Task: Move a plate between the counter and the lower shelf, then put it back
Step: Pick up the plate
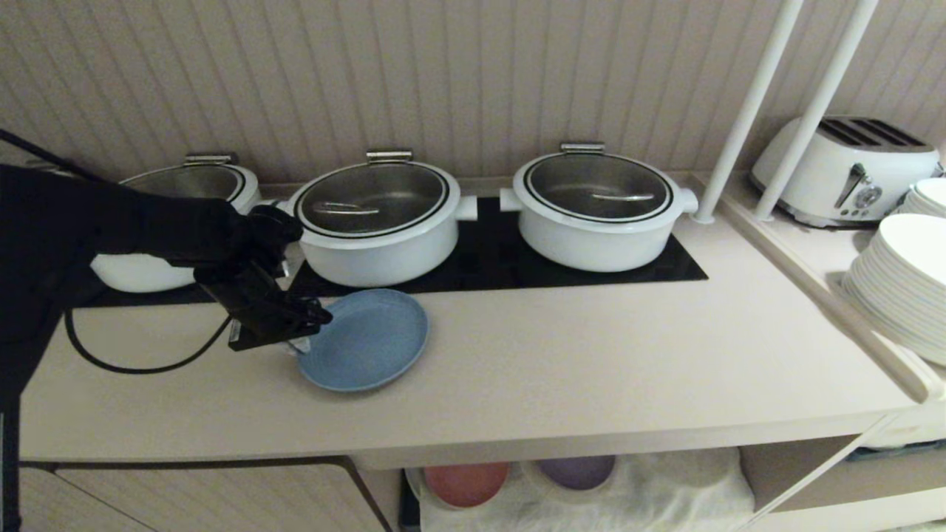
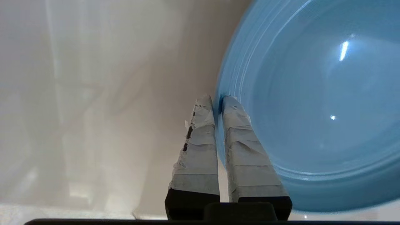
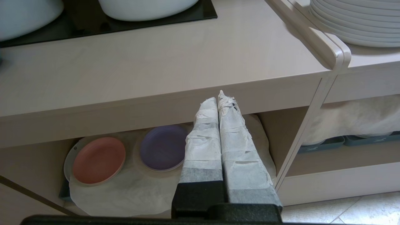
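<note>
No brand names or readable writing anywhere that we can spot. The surface (image 1: 591,355) is plain beige with a black inset panel (image 1: 517,266) along its back edge carrying white lidded pots (image 1: 377,222), ribbed wall panelling behind. The plate (image 1: 366,338) sits left of centre, just in front of that panel. Our left pincer (image 2: 217,101) is clamped on its left rim. The right pincer (image 3: 221,100) hangs closed and empty before the lower shelf (image 3: 131,187), where pink (image 3: 98,160) and purple plates (image 3: 163,147) lie on white cloth.
</note>
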Robot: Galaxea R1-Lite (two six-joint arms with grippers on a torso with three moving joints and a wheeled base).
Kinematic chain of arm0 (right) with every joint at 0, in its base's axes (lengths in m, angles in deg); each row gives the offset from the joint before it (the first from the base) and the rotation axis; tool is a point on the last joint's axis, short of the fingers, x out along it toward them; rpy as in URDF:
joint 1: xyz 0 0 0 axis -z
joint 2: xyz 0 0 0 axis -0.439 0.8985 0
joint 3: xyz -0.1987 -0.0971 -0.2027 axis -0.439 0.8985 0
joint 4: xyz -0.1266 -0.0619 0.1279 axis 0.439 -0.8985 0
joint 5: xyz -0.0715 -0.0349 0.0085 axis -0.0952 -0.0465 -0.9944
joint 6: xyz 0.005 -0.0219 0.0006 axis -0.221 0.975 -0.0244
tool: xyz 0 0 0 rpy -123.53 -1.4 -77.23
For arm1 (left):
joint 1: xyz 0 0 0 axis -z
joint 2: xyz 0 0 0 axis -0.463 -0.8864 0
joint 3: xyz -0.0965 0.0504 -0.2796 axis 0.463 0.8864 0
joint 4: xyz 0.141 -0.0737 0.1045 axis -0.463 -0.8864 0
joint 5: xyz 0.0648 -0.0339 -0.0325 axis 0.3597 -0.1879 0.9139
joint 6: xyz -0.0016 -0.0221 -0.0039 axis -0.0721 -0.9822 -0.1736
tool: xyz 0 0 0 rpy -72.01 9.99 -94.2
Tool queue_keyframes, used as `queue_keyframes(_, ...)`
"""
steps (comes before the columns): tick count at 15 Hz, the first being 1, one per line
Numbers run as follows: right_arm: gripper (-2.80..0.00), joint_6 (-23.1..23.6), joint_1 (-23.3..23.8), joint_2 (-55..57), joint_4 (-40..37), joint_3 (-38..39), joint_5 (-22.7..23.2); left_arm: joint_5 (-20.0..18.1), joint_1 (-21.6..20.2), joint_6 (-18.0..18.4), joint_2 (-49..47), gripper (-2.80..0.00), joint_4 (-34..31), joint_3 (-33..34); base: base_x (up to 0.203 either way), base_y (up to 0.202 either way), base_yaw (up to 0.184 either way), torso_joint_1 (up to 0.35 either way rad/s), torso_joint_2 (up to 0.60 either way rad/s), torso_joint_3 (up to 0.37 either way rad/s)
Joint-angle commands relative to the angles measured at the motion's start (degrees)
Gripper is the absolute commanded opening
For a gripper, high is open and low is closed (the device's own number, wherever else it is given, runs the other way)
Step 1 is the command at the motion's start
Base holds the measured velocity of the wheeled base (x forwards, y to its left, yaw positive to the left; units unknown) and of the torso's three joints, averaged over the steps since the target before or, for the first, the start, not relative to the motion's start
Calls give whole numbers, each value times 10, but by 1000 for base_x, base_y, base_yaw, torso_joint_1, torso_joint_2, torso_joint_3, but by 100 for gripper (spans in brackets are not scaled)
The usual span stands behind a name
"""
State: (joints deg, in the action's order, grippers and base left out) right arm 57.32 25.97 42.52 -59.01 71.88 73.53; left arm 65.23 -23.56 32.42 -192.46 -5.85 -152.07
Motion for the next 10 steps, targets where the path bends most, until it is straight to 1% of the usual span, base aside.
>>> queue_keyframes(1,-280,0,0,0,0,0,0,-1,0,-1,26,-280,-1,26,0,0,0,0,0,0)
queue_keyframes(8,-280,0,0,0,0,0,0,-2,10,-6,91,-280,2,104,0,0,0,0,0,0)
queue_keyframes(10,-280,0,0,0,0,0,0,-3,12,-13,108,-280,2,125,0,0,0,0,0,0)
